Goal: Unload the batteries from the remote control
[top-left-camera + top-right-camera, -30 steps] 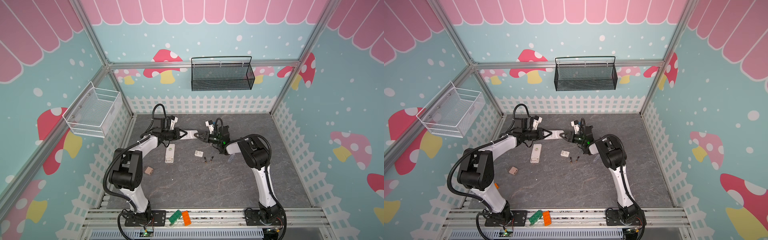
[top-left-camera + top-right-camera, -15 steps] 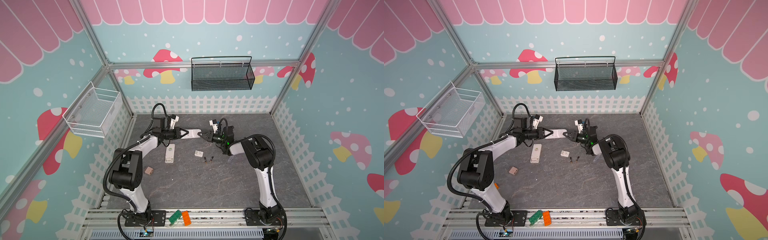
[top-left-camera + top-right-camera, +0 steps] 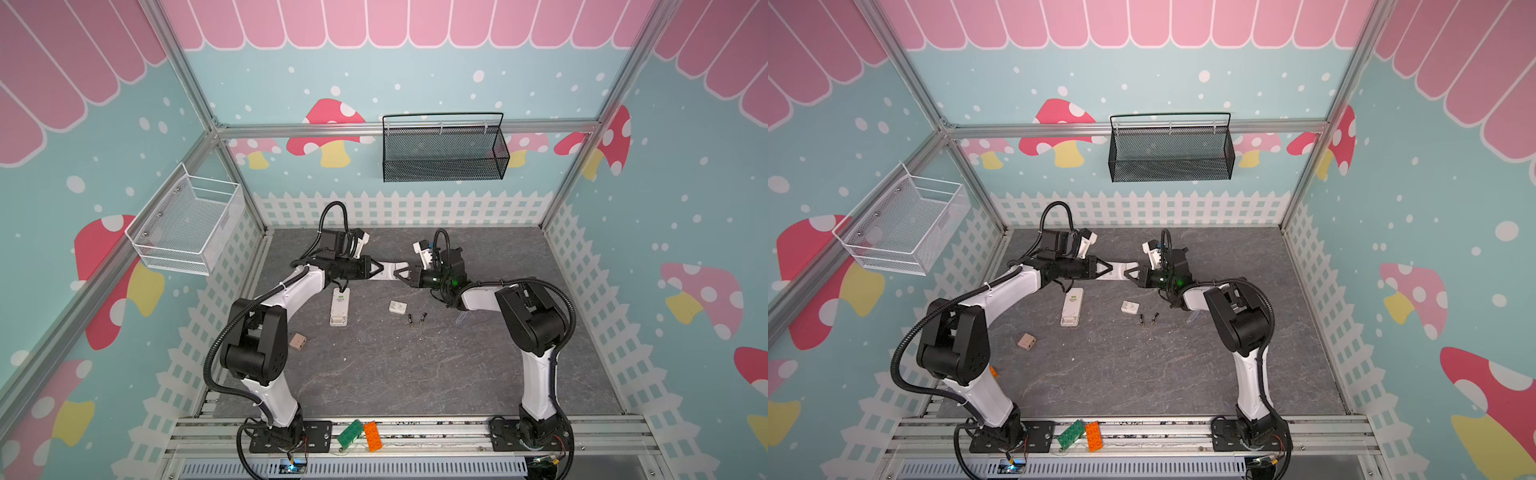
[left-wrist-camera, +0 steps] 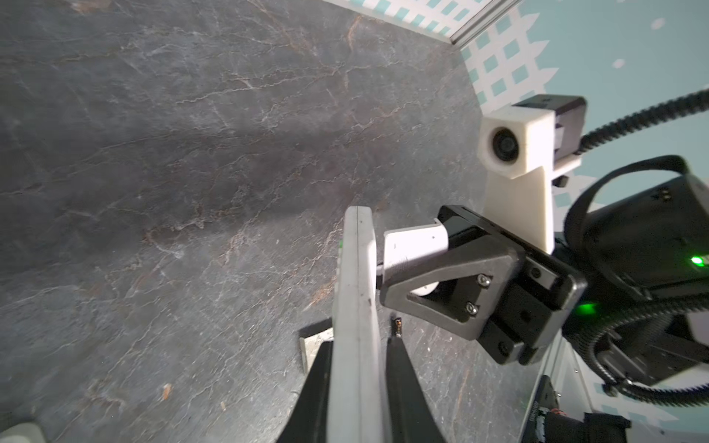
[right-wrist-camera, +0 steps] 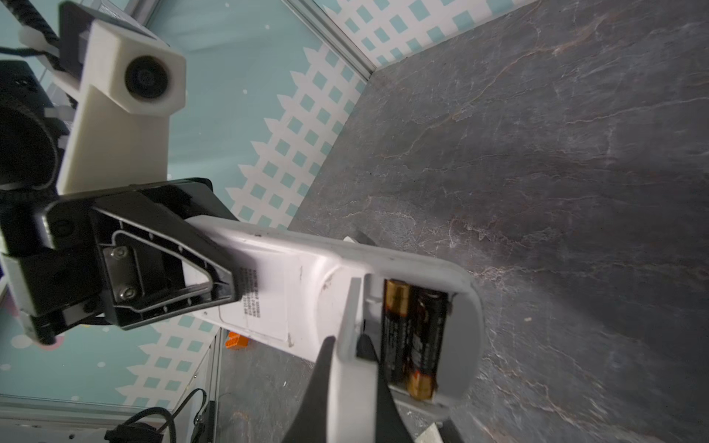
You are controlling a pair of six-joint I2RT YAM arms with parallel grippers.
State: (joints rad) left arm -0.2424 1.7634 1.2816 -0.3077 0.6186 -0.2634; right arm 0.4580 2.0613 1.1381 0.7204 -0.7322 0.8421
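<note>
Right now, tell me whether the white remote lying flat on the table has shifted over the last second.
No. The remote keeps its spot and angle, with the same gap to the brown block.

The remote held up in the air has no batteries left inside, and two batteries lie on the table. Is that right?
Not quite. The right wrist view shows two batteries still inside the remote held up by the left gripper, where the right gripper pinches its battery cover. The rest is right: two more batteries lie on the table.
</note>
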